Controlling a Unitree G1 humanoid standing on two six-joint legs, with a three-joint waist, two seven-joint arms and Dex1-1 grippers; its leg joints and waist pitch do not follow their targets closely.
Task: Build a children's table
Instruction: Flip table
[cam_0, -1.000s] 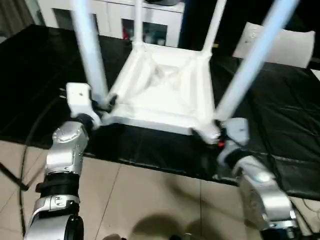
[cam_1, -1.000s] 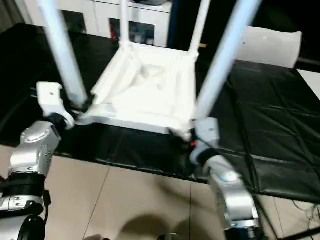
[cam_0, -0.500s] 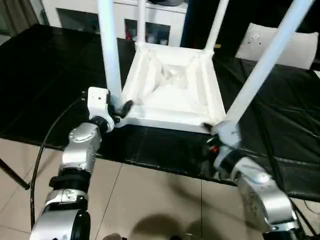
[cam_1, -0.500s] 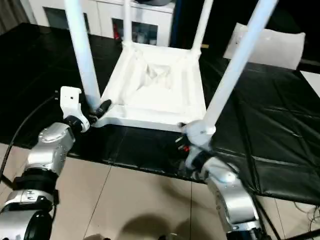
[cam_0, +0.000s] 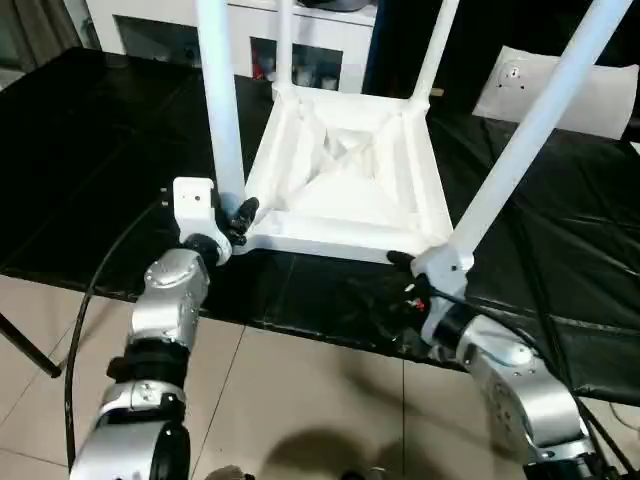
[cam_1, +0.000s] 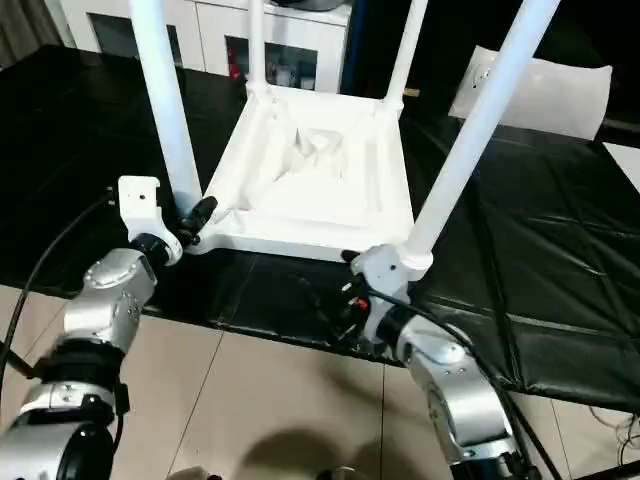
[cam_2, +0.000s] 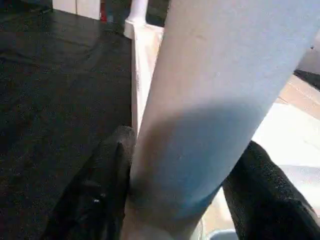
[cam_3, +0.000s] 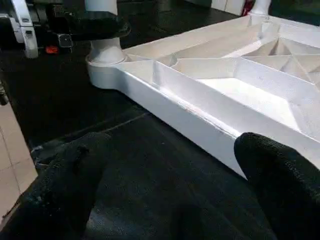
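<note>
Left wrist view: my left hand (cam_2: 187, 145) clasps the near leg (cam_2: 215, 75) low down; light, stiff, slick plastic, I judge. Right hand (cam_3: 172, 145) gapes empty.

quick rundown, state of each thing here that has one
tabletop: upside down on the black mat, ribs up
four legs: all standing in the corner sockets
left end effector: fingers either side of the near left leg's base
right end effector: open, holding nothing, facing the tabletop's near edge
</note>
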